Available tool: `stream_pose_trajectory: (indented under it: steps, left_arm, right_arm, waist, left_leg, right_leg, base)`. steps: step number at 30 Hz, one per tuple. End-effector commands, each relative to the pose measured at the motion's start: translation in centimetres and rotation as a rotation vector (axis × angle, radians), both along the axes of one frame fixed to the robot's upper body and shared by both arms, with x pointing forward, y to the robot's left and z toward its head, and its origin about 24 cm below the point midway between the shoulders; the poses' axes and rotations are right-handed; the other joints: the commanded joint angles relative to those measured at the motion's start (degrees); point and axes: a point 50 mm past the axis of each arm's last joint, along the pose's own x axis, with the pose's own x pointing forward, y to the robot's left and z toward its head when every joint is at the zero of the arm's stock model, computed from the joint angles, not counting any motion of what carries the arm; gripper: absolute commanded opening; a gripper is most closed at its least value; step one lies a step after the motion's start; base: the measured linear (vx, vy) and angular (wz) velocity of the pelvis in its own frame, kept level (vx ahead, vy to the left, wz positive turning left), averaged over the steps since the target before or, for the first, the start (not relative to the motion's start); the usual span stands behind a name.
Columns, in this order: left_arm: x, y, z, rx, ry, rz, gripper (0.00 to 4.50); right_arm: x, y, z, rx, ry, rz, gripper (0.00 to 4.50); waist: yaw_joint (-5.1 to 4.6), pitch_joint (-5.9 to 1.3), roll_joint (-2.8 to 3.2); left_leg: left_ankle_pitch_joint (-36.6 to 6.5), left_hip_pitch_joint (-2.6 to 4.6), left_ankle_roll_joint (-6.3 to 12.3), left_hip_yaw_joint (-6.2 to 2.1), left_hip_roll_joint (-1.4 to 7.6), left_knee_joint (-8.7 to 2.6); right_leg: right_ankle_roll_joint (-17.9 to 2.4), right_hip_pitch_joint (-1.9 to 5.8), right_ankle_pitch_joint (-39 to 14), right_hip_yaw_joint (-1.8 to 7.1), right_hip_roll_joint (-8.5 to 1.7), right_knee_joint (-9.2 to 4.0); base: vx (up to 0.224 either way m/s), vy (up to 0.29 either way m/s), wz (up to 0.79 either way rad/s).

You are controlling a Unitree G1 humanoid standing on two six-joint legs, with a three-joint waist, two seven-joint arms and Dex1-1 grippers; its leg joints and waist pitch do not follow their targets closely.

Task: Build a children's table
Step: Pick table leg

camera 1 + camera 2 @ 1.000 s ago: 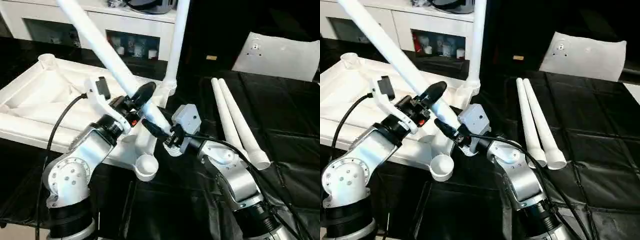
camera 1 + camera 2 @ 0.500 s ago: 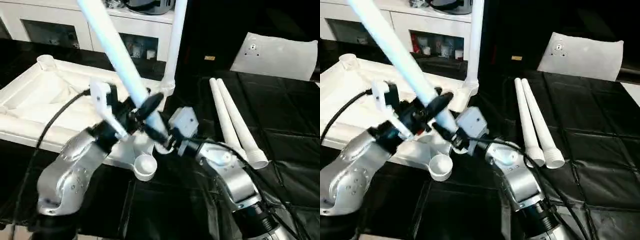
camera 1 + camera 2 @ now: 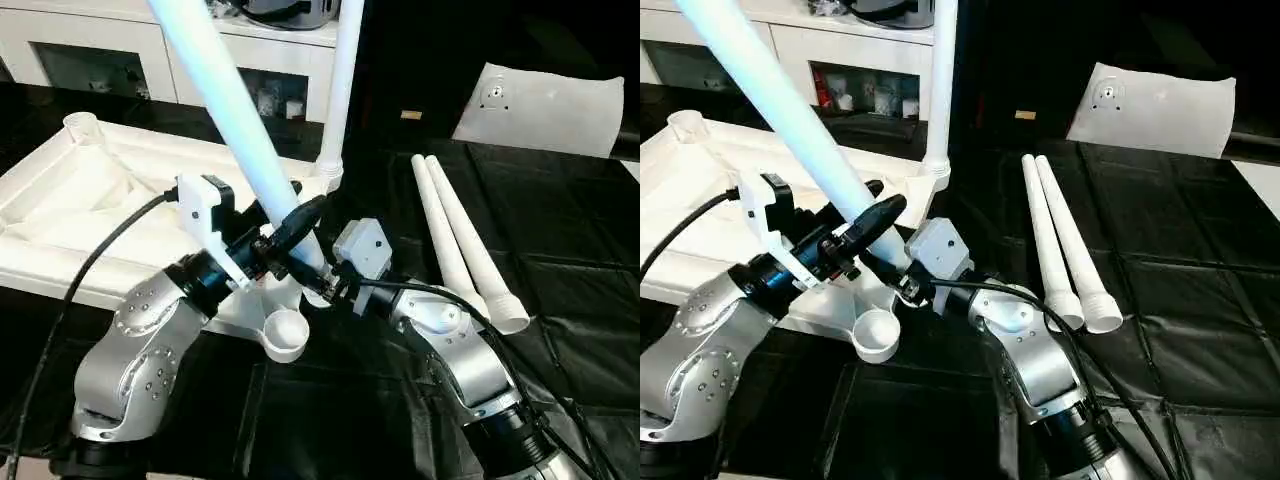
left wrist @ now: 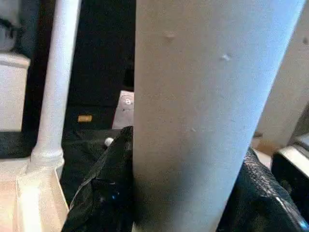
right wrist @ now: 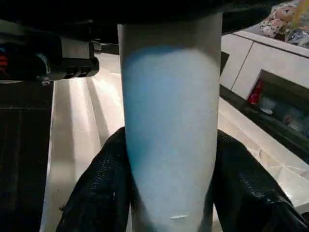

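Both pincers are clamped on the same leg [image 3: 225, 95]: left pincer [image 3: 290, 222] higher on the shaft, right pincer [image 3: 318, 288] at the lower end, black fingers [image 4: 104, 188] wrapped on either side of the tube. Tabletop [image 3: 70, 205] lies upside down on the bench [image 3: 570, 250], left of centre, ribbed underside up. One leg [image 3: 340, 85] already stands upright in the far right corner socket. Open socket [image 3: 285, 335] at the near right corner sits just near-left of the held leg's lower end. Held leg's long axis runs from that end up and away to the far left, well off vertical. My read: next move needs the shaft tipped upright and its foot shifted over the socket; right pincer is nearer. Two spare legs [image 3: 460, 240] lie side by side on the right.
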Motion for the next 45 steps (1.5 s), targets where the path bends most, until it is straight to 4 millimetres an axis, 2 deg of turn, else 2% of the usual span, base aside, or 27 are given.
stream_pose_trajectory:
  steps: [1, 4, 5, 7, 12, 13, 14, 15, 17, 22, 26, 27, 28, 29, 30, 33, 38, 40, 41, 44, 45]
  left_arm:
    - [-0.5, -1.4, -1.0, -0.035, 0.097, -0.095, 1.84]
    - [-0.4, -1.8, -1.3, -0.116, 0.177, -0.092, 1.84]
    - [-0.1, -1.8, -0.8, -0.178, 0.177, -0.070, 1.84]
    - [0.2, -1.8, -0.3, -0.223, 0.165, -0.051, 1.84]
    - [1.2, -1.4, 0.5, -0.144, 0.123, -0.005, 1.84]
    - [1.2, -1.4, 0.5, -0.144, 0.123, -0.005, 1.84]
    - [1.3, -1.4, 0.6, -0.130, 0.123, -0.002, 1.84]
    - [1.6, -1.2, 0.8, -0.110, 0.116, 0.004, 1.84]
    - [2.0, -1.0, 1.2, -0.093, 0.110, 0.016, 1.84]
    - [3.4, -0.1, 2.4, -0.033, 0.078, 0.020, 1.84]
    - [4.0, 0.2, 3.4, 0.012, 0.073, -0.048, 1.84]
    - [4.1, 0.3, 3.6, 0.020, 0.076, -0.068, 1.84]
    - [4.1, 0.4, 3.7, 0.024, 0.078, -0.082, 1.84]
    - [4.2, 0.6, 4.0, 0.041, 0.080, -0.123, 1.84]
    - [4.3, 0.6, 4.1, 0.051, 0.074, -0.134, 1.84]
    - [4.4, 0.8, 5.1, 0.063, 0.062, -0.209, 1.84]
    - [4.5, 0.9, 6.3, 0.039, 0.058, -0.287, 1.84]
    - [4.6, 0.9, 7.2, -0.003, 0.061, -0.335, 1.84]
    - [4.7, 0.9, 7.5, -0.022, 0.067, -0.349, 1.84]
    - [4.8, 0.9, 8.1, -0.044, 0.072, -0.381, 1.84]
    - [4.7, 0.9, 8.3, -0.039, 0.067, -0.402, 1.84]
  right_arm:
    - [0.7, -0.8, 1.1, 0.053, -0.020, -0.050, 1.85]
    - [0.7, -0.8, 1.1, 0.054, -0.019, -0.047, 1.85]
    - [0.8, -0.8, 1.2, 0.055, -0.019, -0.045, 1.85]
    - [0.8, -0.8, 1.2, 0.056, -0.020, -0.044, 1.84]
    - [0.9, -0.7, 1.5, 0.083, 0.025, -0.042, 1.84]
    - [0.9, -0.7, 1.5, 0.083, 0.025, -0.042, 2.19]
    - [0.9, -0.7, 1.5, 0.092, 0.035, -0.038, 2.40]
    - [1.0, -0.7, 1.7, 0.107, 0.050, -0.036, 2.54]
    - [1.1, -0.7, 2.0, 0.125, 0.068, -0.033, 2.63]
    - [1.3, -1.2, 3.2, 0.202, 0.145, 0.012, 3.19]
    - [1.9, -2.4, 4.4, 0.247, 0.199, 0.019, 3.51]
    - [2.0, -2.7, 4.8, 0.261, 0.223, 0.024, 3.62]
    - [2.1, -3.0, 5.1, 0.267, 0.237, 0.028, 3.62]
    - [2.3, -3.6, 5.7, 0.260, 0.255, 0.050, 3.81]
    - [2.3, -3.8, 5.9, 0.254, 0.258, 0.060, 3.81]
    - [2.4, -4.8, 6.7, 0.220, 0.298, 0.108, 4.14]
    - [2.5, -5.4, 7.0, 0.169, 0.319, 0.158, 4.44]
    - [2.2, -5.6, 6.8, 0.113, 0.337, 0.212, 4.44]
    - [2.1, -5.7, 6.8, 0.104, 0.349, 0.230, 4.44]
    - [2.0, -5.8, 6.7, 0.099, 0.377, 0.259, 4.44]
    - [1.9, -5.7, 6.8, 0.098, 0.393, 0.284, 4.44]
  waist:
    - [-0.06, -3.50, 0.56]
    - [-0.02, -3.56, 0.50]
    - [0.00, -3.53, 0.62]
    - [0.06, -3.63, 0.44]
    - [0.00, -3.66, 0.36]
    - [-0.01, -3.68, 0.41]
    - [-0.06, -3.72, 0.16]
    - [0.04, -3.69, 0.35]
    - [0.05, -3.79, 0.34]
    - [0.19, -3.87, 0.36]
    - [0.26, -3.95, 0.48]
    - [0.34, -4.04, 0.70]
    - [0.28, -3.99, 0.57]
    - [0.46, -4.11, 0.67]
    - [0.51, -4.06, 0.73]
    - [0.74, -4.15, 0.52]
    - [1.07, -4.16, 0.32]
    - [1.30, -4.13, -0.07]
    - [1.45, -4.06, 0.03]
    - [1.80, -4.09, -0.28]
    - [2.01, -4.11, -0.15]
  left_leg:
    - [-3.26, -1.00, 1.36, -0.65, 3.52, -4.81]
    - [-3.14, -1.05, 1.54, -0.62, 3.43, -4.71]
    - [-3.14, -1.07, 1.60, -0.63, 3.40, -4.70]
    - [-3.03, -1.12, 1.98, -0.59, 3.28, -4.61]
    - [-2.49, -0.94, 2.73, -0.70, 3.32, -4.66]
    - [-2.40, -0.94, 2.76, -0.76, 3.34, -4.67]
    - [-1.95, -1.05, 2.81, -0.71, 3.33, -4.61]
    - [-1.69, -1.02, 2.77, -0.73, 3.34, -4.60]
    - [-1.38, -0.88, 2.98, -0.68, 3.23, -4.57]
    - [-0.09, -0.72, 2.87, -0.79, 3.22, -4.56]
    - [1.52, -0.63, 2.70, -0.72, 3.06, -4.48]
    - [1.86, -0.55, 2.62, -0.79, 3.24, -4.46]
    - [1.98, -0.53, 2.64, -0.69, 3.11, -4.42]
    - [2.17, -0.46, 2.49, -0.69, 2.93, -4.35]
    - [2.33, -0.62, 2.50, -0.70, 2.96, -4.38]
    - [2.80, -0.68, 2.58, -0.53, 2.73, -4.20]
    - [2.83, -0.64, 2.27, -0.48, 2.93, -4.18]
    - [2.98, -0.74, 2.37, -0.37, 2.83, -4.08]
    - [2.94, -0.71, 2.47, -0.32, 2.75, -4.09]
    - [3.28, -0.77, 2.68, -0.33, 2.82, -4.04]
    - [3.59, -0.70, 2.71, -0.40, 2.91, -4.09]
  right_leg:
    - [-7.43, 3.96, -16.54, 4.05, -5.43, -4.10]
    - [-7.38, 4.00, -16.58, 3.97, -5.31, -4.15]
    - [-7.30, 3.98, -16.67, 3.97, -5.31, -4.19]
    - [-6.86, 4.04, -17.04, 3.93, -5.21, -4.34]
    - [-6.13, 3.92, -16.92, 3.88, -5.17, -4.26]
    - [-6.16, 3.97, -16.78, 3.86, -5.17, -4.18]
    - [-6.03, 4.04, -16.46, 3.87, -5.19, -4.19]
    - [-6.16, 3.99, -16.37, 3.90, -5.29, -4.17]
    - [-6.13, 3.94, -15.90, 3.88, -5.12, -4.10]
    - [-6.22, 4.08, -14.79, 3.81, -5.22, -3.83]
    - [-7.07, 4.13, -12.99, 3.87, -5.15, -3.62]
    - [-7.59, 4.09, -12.24, 3.82, -5.30, -3.41]
    - [-7.69, 4.14, -12.03, 3.85, -5.20, -3.51]
    - [-7.80, 4.33, -12.22, 3.80, -5.12, -3.40]
    - [-7.75, 4.35, -12.13, 3.82, -5.15, -3.44]
    - [-7.81, 4.50, -13.16, 3.78, -5.22, -3.55]
    - [-8.03, 4.42, -14.56, 3.68, -5.29, -3.66]
    - [-7.73, 4.48, -15.09, 3.69, -5.33, -3.68]
    - [-7.57, 4.44, -15.61, 3.68, -5.30, -3.83]
    - [-7.29, 4.37, -16.40, 3.63, -5.32, -3.91]
    - [-6.96, 4.33, -17.00, 3.60, -5.39, -3.86]
  base:
    - [0.000, 0.000, 0.00]
    - [0.000, 0.000, 0.00]
    - [0.000, 0.000, 0.00]
    - [0.000, 0.000, 0.00]
    - [0.000, 0.000, 0.00]
    - [0.000, 0.000, 0.00]
    - [0.000, 0.000, 0.00]
    - [0.000, 0.000, 0.00]
    - [0.000, 0.000, 0.00]
    - [0.000, 0.000, 0.00]
    - [0.000, 0.000, 0.00]
    - [0.000, 0.000, 0.00]
    - [0.000, 0.000, 0.00]
    - [0.000, 0.000, 0.00]
    - [0.000, 0.000, 0.00]
    - [0.000, 0.000, 0.00]
    - [0.000, 0.000, 0.00]
    - [0.000, 0.000, 0.00]
    - [0.000, 0.000, 0.00]
    - [0.000, 0.000, 0.00]
    - [0.000, 0.000, 0.00]
